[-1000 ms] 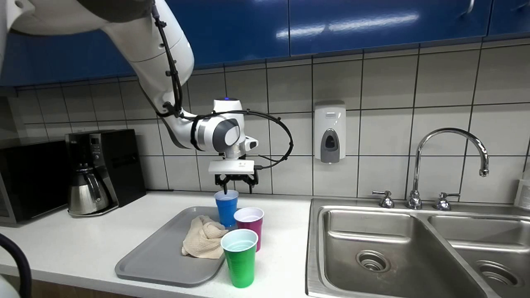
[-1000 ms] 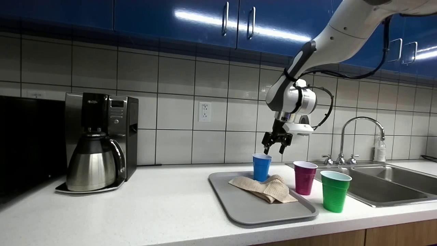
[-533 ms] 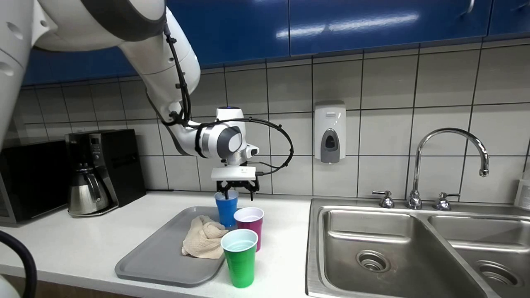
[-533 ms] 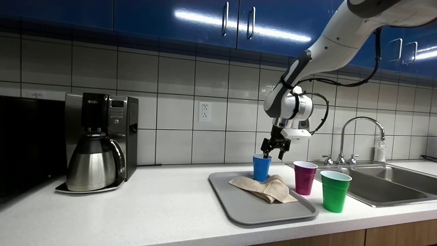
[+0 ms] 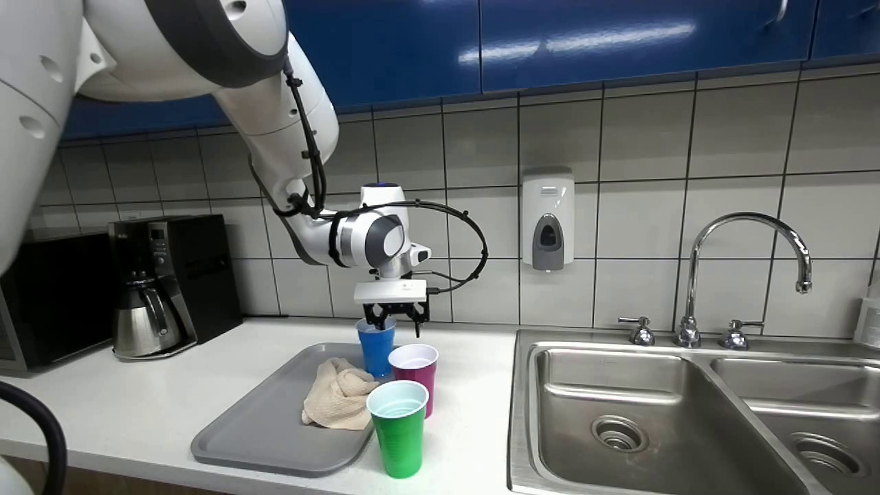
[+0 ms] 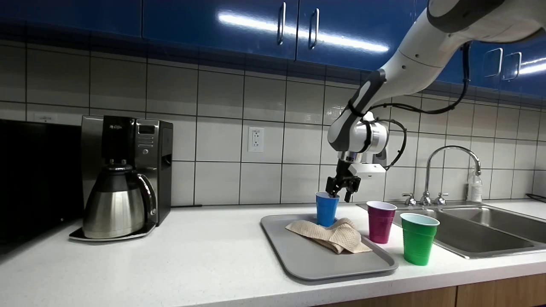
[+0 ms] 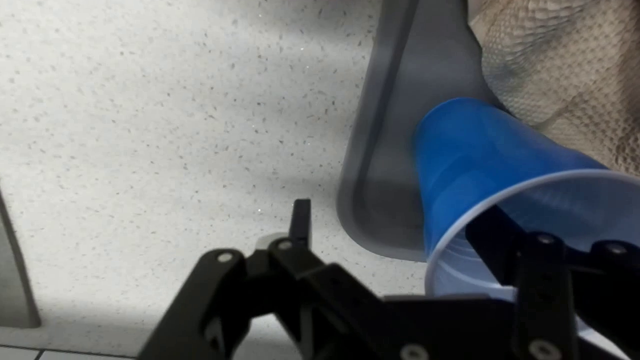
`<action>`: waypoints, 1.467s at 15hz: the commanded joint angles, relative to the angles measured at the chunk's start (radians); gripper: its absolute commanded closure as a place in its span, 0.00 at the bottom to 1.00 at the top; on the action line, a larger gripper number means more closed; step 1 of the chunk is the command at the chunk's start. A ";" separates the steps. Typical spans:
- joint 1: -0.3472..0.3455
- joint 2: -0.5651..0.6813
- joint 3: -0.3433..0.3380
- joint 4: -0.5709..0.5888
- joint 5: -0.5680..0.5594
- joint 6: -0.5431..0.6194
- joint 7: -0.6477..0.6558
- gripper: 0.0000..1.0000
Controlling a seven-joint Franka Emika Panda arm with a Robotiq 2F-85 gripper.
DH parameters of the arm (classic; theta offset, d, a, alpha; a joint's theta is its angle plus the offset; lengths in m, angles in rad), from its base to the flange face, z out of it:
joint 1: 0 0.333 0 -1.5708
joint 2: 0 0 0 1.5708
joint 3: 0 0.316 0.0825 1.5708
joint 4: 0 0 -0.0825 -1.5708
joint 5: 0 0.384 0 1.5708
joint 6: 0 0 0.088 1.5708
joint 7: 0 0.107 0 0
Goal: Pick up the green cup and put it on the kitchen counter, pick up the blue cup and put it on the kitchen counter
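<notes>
The blue cup (image 5: 376,353) stands upright on the back corner of the grey tray (image 5: 258,426); it shows in the other exterior picture (image 6: 326,211) and in the wrist view (image 7: 475,150). My gripper (image 5: 399,328) is open and points down over its rim. In the wrist view my gripper (image 7: 397,217) has one finger inside the cup's mouth and the other outside, well apart from the wall. The green cup (image 5: 401,440) stands upright on the white kitchen counter (image 5: 467,440) by the tray's front corner; it is out of the wrist view.
A purple cup (image 5: 423,385) stands between the blue and green cups, beside the tray. A crumpled beige cloth (image 6: 337,238) lies on the tray near the blue cup. The steel sink (image 5: 520,419) with its faucet (image 5: 694,275) is beyond the cups. A coffee maker (image 6: 119,200) stands across the counter.
My gripper has come down over the blue cup, and one finger has gone from above the rim to inside its mouth. The cups, cloth and tray have not moved.
</notes>
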 commanded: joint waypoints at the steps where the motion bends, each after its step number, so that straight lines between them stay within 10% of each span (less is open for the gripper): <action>1: -0.014 0.013 0.017 0.036 -0.025 -0.018 0.036 0.49; 8: -0.015 0.009 0.021 0.042 -0.021 -0.022 0.042 0.99; 22: -0.067 -0.079 0.057 0.036 0.052 -0.024 0.011 0.99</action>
